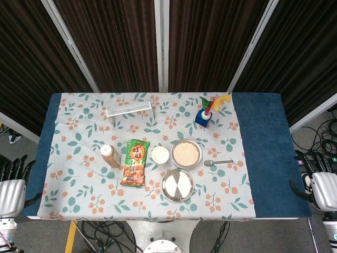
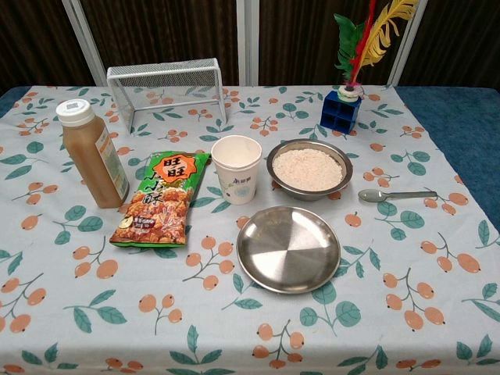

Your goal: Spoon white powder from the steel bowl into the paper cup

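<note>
At frame centre of the chest view sits the steel bowl [image 2: 309, 169], upright on the patterned cloth [image 2: 94, 312], holding pale powder [image 2: 307, 168] that fills most of its inside. Just left of the bowl, close but apart from it, stands the paper cup [image 2: 237, 168], upright, mouth up. Right of the bowl lies the spoon [image 2: 394, 194], flat on the cloth, bowl end toward frame centre, handle pointing to the right edge; nothing touches it. Below bowl and cup, toward the lower centre, rests a steel plate [image 2: 288, 248], shiny; in the head view it shows bright reflections.

Left of the cup lies a green and orange snack bag [image 2: 160, 199], flat, tilted slightly. Further left stands a bottle [image 2: 92, 153] of brown liquid with a white cap, upright. Upper left of centre stands a white wire rack [image 2: 166, 88]. At the upper right, a blue block [image 2: 340, 109] holds coloured feathers [image 2: 367, 39] upright.

Head view: left hand [image 1: 13, 187] at the lower left edge of the frame, off the table beside the blue table edge [image 1: 37, 174]; fingers point upward, slightly apart, holding nothing. Right hand [image 1: 322, 185] at the lower right edge, likewise off the table, fingers up and apart, holding nothing. Both hands are well apart from spoon, bowl and cup. Neither hand shows in the chest view.
</note>
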Motion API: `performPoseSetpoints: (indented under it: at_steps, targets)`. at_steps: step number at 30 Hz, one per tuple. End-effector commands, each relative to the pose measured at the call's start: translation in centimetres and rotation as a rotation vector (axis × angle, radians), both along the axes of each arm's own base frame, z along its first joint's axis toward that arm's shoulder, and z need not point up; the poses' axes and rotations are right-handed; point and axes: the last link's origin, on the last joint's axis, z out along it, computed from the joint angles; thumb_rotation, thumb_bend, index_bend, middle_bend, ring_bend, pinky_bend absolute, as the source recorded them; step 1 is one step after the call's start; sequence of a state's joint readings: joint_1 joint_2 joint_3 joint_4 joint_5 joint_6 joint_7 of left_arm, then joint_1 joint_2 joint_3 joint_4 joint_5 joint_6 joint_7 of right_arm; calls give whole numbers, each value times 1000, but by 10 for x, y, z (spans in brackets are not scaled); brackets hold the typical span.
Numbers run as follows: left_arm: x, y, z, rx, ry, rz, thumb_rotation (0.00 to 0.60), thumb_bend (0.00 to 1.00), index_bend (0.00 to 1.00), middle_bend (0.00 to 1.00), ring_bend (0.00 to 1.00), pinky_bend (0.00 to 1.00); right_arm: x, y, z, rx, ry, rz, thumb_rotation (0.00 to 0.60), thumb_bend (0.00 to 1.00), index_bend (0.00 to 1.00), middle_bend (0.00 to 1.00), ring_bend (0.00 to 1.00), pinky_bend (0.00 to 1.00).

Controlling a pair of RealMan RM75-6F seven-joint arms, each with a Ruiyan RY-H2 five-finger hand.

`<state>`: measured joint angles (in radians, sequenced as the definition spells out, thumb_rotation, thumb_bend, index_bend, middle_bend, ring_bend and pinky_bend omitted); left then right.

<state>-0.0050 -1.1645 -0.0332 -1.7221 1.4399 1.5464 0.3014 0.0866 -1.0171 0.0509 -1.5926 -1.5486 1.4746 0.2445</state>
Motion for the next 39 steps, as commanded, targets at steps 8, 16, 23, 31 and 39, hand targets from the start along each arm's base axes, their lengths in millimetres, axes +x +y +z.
performPoseSetpoints:
  at_steps: [8, 16, 23, 31, 39]
  targets:
    - [0, 1, -1, -2, 1, 0, 600, 51, 211, 145, 74, 70, 4, -5, -8, 32, -9, 22, 600, 241, 99, 238, 0, 0]
    - [2, 2, -1, 0, 2, -7, 600, 51, 211, 144, 74, 70, 20, -34, -26, 122, 48, 59, 600, 150, 99, 240, 0, 2]
    - [-1, -2, -2, 2, -7, 1, 600, 51, 211, 144, 74, 70, 34, -84, -72, 282, 73, 46, 600, 61, 176, 295, 19, 10]
    - [-3, -1, -2, 0, -12, 11, 600, 50, 211, 145, 73, 70, 41, -125, -133, 380, 138, 48, 600, 118, 317, 335, 58, 29]
    - [-7, -3, -3, -4, -13, 23, 600, 51, 211, 145, 74, 70, 46, -141, -171, 421, 236, 72, 600, 141, 402, 391, 78, 29]
